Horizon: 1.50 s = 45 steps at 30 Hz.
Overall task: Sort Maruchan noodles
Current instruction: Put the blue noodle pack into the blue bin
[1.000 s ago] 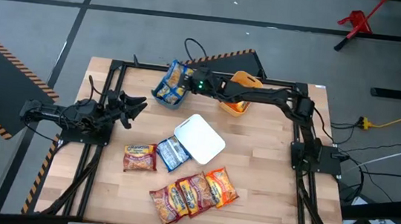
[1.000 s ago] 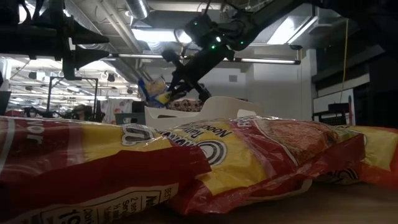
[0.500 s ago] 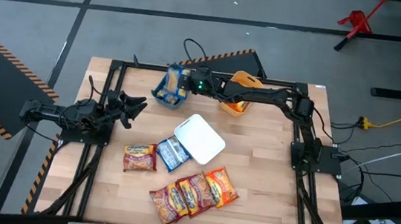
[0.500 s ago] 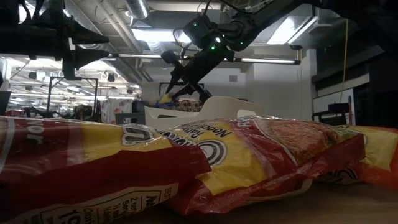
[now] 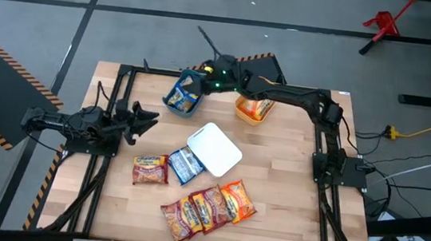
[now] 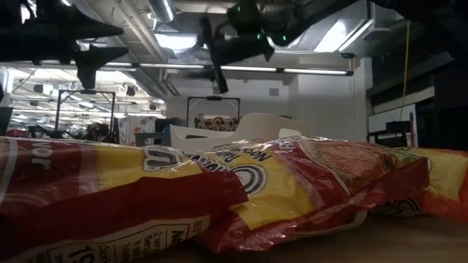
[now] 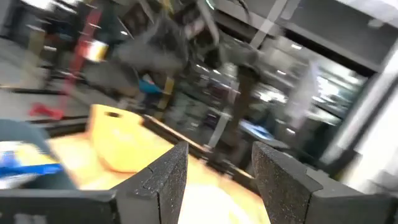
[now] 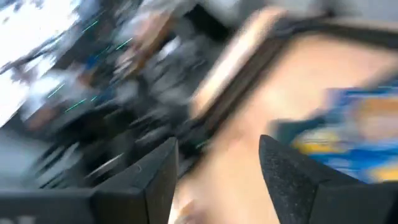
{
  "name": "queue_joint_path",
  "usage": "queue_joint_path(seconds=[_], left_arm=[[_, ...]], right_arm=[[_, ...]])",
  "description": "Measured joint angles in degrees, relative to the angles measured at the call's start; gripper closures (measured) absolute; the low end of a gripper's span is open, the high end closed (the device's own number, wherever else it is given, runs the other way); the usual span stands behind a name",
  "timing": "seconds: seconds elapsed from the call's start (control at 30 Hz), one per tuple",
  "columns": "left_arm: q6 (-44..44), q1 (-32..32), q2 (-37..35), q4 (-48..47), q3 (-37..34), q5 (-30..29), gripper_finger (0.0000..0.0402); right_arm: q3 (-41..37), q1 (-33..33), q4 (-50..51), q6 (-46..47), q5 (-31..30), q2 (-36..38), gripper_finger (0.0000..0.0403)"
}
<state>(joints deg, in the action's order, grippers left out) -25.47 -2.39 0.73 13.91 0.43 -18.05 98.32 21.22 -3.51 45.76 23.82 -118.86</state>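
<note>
Blue Maruchan noodle packets (image 5: pixel 186 93) lie in the teal bin (image 5: pixel 170 102) at the table's far side. An orange packet (image 5: pixel 259 107) lies in the orange bin (image 5: pixel 241 107). On the table lie a red packet (image 5: pixel 150 168), a blue one (image 5: pixel 185 165), and near the front two red ones (image 5: pixel 194 211) and an orange one (image 5: pixel 237 201). My right gripper (image 5: pixel 205 39) (image 8: pixel 217 180) is raised over the teal bin's right part, open and holding nothing. My left gripper (image 5: pixel 150 118) (image 7: pixel 219 180) stands open over the table's left part.
A white bin (image 5: pixel 214 148) sits mid-table, right beside the loose blue packet. A black frame (image 5: pixel 124 71) runs along the table's edges. My right arm (image 5: pixel 290 96) stretches over the orange bin.
My right gripper has opened and let go of a blue packet, which has dropped into the teal bin with the other blue ones. The gripper has then risen and swung toward the table's far edge.
</note>
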Motion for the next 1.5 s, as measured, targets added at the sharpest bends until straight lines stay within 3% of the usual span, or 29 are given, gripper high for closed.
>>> queue_joint_path(seconds=[0.07, 0.17, 0.33, 0.43, 0.63, 0.9, 1.13, 1.5], left_arm=[[-1.51, -0.02, 0.00, 0.21, 0.00, 3.27, 0.0227], [-7.63, -0.04, 0.04, 1.94, 0.00, 4.94, 0.0227], [-11.68, -0.04, 0.02, 6.72, 0.00, 6.03, 0.0227], [-11.38, -0.04, 0.70, 7.97, 0.02, 6.63, 0.0227], [-18.89, -0.01, 8.95, -1.93, 0.02, 4.94, 0.0227], [-21.93, 0.02, 27.67, -3.52, 5.00, 6.57, 0.0227], [-17.88, 1.33, 46.57, -17.36, 17.58, 10.63, 0.0227], [-7.82, 8.72, 66.81, -9.35, 20.15, 34.15, 0.0187]], right_arm=[[2.26, -0.66, 4.99, -1.70, 7.91, 0.90, 0.0194], [6.37, -2.34, 10.17, -4.06, 13.74, 2.30, 0.0194], [14.67, -4.58, 25.51, -12.96, 13.85, 6.44, 0.0194], [19.71, -6.57, 41.04, -21.55, 9.61, 8.43, 0.0194], [26.66, -11.58, 64.28, -32.22, -6.15, 12.54, 0.0194], [27.02, -16.53, 76.12, -29.67, -17.02, 17.17, 0.0194], [27.02, -19.87, 86.16, -26.59, -25.46, 19.54, 0.0194], [26.47, -27.53, 92.21, -21.05, -30.28, 19.70, 0.0194]])
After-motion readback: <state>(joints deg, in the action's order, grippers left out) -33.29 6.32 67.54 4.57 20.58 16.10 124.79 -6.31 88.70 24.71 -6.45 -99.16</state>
